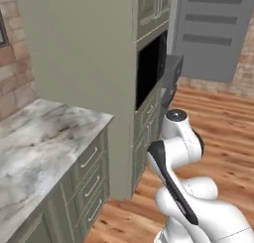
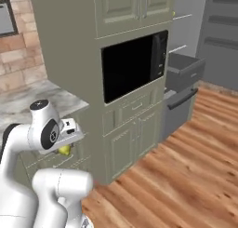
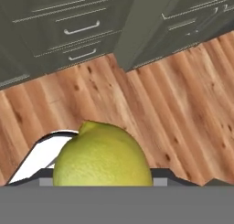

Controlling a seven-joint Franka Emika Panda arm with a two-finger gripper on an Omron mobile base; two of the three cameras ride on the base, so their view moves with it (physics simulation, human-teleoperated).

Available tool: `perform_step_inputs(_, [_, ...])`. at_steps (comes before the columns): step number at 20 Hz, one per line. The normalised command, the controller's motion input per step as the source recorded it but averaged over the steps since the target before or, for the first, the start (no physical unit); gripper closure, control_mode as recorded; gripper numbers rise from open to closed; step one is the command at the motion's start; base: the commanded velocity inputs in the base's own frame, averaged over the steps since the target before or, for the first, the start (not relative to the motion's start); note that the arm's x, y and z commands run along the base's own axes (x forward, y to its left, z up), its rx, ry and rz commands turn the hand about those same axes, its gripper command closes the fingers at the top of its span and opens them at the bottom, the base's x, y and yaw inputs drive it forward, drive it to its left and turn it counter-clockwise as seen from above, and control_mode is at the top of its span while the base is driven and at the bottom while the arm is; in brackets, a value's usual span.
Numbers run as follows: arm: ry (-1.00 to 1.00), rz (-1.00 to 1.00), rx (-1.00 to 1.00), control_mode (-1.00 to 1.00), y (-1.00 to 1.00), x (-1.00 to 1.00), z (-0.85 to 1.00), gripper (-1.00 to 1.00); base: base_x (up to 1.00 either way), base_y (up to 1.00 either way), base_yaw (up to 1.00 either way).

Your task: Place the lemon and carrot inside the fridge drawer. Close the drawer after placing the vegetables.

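The yellow-green lemon bulges up large at the bottom of the hand view, pointed tip up, above the wooden floor. From the right base it shows as a small yellow patch, the lemon, tucked under the white hand. My gripper is shut on it, held low beside the counter cabinets. The fridge drawer is a dark grey bin standing pulled out past the oven tower, also seen as the drawer from the left base. The carrot is out of view.
A tall cabinet tower with a black built-in oven stands between me and the fridge. Below the bin a lighter grey front with a dark bar handle juts out. A marble counter lies to the left; wooden floor spreads to the right.
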Motion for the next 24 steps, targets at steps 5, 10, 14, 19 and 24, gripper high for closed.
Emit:
perform_step_inputs(5, [0.00, 0.00, 0.00, 1.00, 0.00, 0.00, 0.00, 1.00, 1.00, -1.00, 0.04])
perform_step_inputs(10, [0.00, 0.00, 0.00, 1.00, 0.00, 0.00, 0.00, 1.00, 1.00, -0.98, 0.15])
perform_step_inputs(14, [0.00, 0.00, 0.00, 1.00, 0.00, 0.00, 0.00, 1.00, 1.00, -0.92, 0.22])
perform_step_inputs(19, [0.00, 0.00, 0.00, 1.00, 0.00, 0.00, 0.00, 1.00, 1.00, -0.92, 0.26])
perform_step_inputs(24, [0.00, 0.00, 0.00, 1.00, 0.00, 0.00, 0.00, 1.00, 1.00, -0.96, 0.29])
